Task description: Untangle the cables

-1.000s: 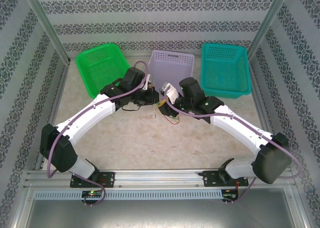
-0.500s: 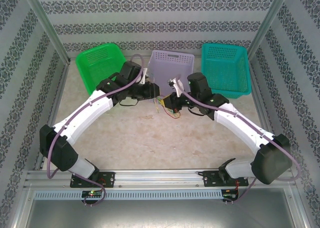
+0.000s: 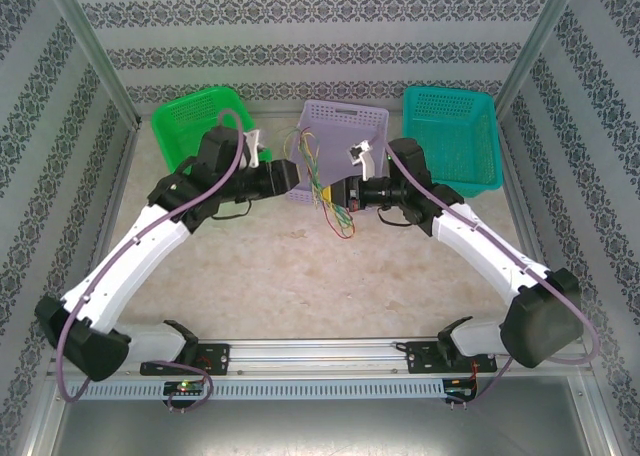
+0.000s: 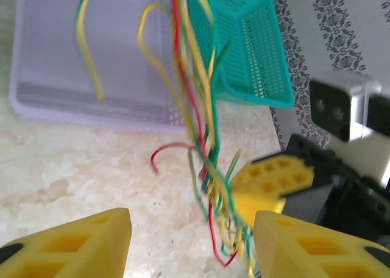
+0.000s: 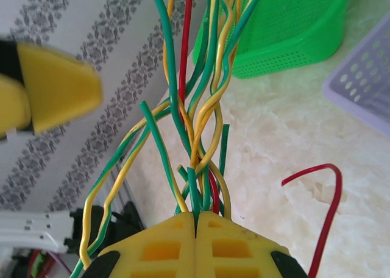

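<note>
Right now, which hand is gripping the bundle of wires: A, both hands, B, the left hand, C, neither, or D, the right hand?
D: the right hand is shut on the wires, while the left hand is open, its fingers wide apart.

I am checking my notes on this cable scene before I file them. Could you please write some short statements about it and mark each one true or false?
1. The right tool is shut on the cables. True.
2. The left tool grips the cables too. False: its jaws stand wide apart.
3. The purple basket stands between the green basket and the teal basket. True.
4. The cables are all blue. False: they are green, yellow and red.
</note>
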Action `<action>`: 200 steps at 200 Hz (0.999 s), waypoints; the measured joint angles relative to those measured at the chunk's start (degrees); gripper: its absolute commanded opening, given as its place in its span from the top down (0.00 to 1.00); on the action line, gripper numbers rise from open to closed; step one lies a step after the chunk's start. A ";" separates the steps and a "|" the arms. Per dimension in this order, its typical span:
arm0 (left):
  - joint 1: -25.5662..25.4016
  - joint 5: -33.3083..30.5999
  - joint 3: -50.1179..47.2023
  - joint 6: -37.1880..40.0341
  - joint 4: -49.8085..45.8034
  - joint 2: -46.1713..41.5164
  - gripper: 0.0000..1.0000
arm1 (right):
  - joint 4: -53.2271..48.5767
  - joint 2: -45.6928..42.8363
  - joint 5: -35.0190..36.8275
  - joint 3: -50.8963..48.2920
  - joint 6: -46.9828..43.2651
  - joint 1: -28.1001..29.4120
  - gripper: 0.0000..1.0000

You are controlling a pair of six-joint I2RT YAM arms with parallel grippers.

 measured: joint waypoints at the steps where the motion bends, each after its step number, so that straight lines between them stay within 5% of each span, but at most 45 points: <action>1: 0.02 0.02 -0.33 -0.13 0.02 -0.28 0.52 | 0.09 0.07 0.02 0.00 0.33 0.00 1.00; 35: 0.76 3.06 -8.07 -4.70 5.27 -3.30 0.61 | 1.01 0.92 1.36 0.00 7.13 0.11 1.00; 78: 0.70 8.61 -16.04 -14.10 17.64 0.15 0.38 | -1.66 0.92 4.46 0.61 8.26 3.54 1.00; 102: 0.70 9.42 -16.17 -16.70 20.28 0.55 0.36 | -4.11 0.92 6.73 1.22 6.82 5.73 1.00; 200: 0.70 6.88 -15.21 -29.09 17.44 0.48 0.36 | -13.16 0.92 17.20 4.00 -3.93 8.52 1.00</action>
